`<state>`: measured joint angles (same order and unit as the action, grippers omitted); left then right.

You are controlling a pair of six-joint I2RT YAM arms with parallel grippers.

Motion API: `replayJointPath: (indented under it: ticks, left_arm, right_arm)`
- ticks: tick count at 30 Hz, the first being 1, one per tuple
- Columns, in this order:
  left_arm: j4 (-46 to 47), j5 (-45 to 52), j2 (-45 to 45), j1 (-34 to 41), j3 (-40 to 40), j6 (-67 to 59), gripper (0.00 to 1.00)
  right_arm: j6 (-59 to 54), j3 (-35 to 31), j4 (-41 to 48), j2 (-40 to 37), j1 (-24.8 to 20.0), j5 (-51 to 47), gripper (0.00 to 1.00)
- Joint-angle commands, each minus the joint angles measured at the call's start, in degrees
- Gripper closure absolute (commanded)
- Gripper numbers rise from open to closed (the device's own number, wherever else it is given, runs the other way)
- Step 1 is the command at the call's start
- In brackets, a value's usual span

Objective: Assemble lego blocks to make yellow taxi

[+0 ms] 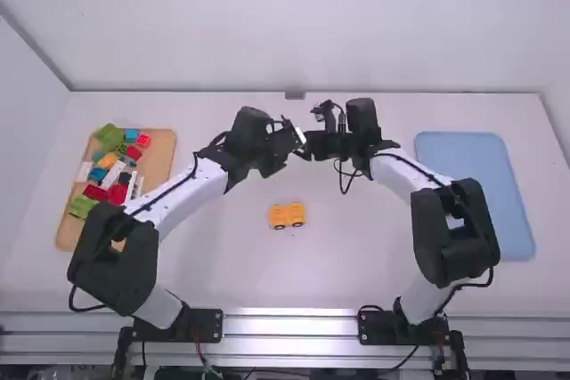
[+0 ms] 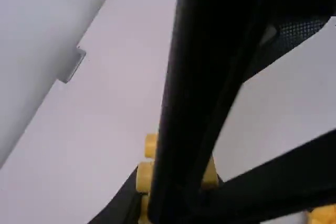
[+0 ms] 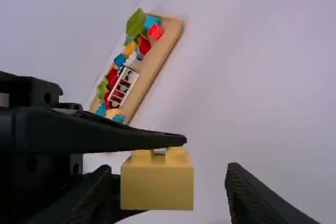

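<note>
yellow block (image 3: 157, 186) | gripped in left hand (image 1: 297, 137) | near open right hand (image 1: 309, 146)

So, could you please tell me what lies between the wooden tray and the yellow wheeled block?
The left arm crosses between wooden tray and yellow wheeled block, in the high view.

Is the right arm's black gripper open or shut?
Open: the right gripper has its fingers apart in its wrist view, a clear gap beside the yellow plastic block.
</note>
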<state>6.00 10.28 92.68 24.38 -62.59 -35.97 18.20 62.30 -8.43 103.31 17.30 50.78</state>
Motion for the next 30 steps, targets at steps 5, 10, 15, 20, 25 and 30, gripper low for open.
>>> replayJointPath:
  ticks: [5, 10, 15, 20, 25, 30]
  left_arm:
    - [-3.8, 3.2, 0.7, 0.4, 1.6, 0.6, 0.98]
    - [-8.6, 3.2, 0.7, 0.4, 4.1, 0.8, 0.98]
    - [-10.2, 2.2, 0.7, 0.4, 4.5, 3.2, 0.98]
    - [-10.7, 2.2, 0.7, 0.4, 4.5, 3.2, 0.94]
    - [-11.1, 2.2, 0.7, 0.4, 4.5, 3.2, 0.65]
    - [-10.9, 2.4, 0.7, 0.4, 4.5, 3.9, 0.01]
  right_arm:
    - [0.0, 1.5, 0.2, 0.4, 1.9, 0.4, 0.49]
    - [0.0, 1.5, 0.4, 0.4, 1.9, 2.0, 0.62]
    - [0.0, 1.5, 1.0, 0.4, 1.9, 1.7, 0.68]
    - [0.0, 1.5, 1.6, 0.4, 1.9, 1.8, 0.75]
    - [-0.5, 1.5, 1.3, 0.4, 1.8, 1.6, 0.78]
    - [-2.0, 1.7, 0.7, 0.4, 1.6, 1.4, 0.78]
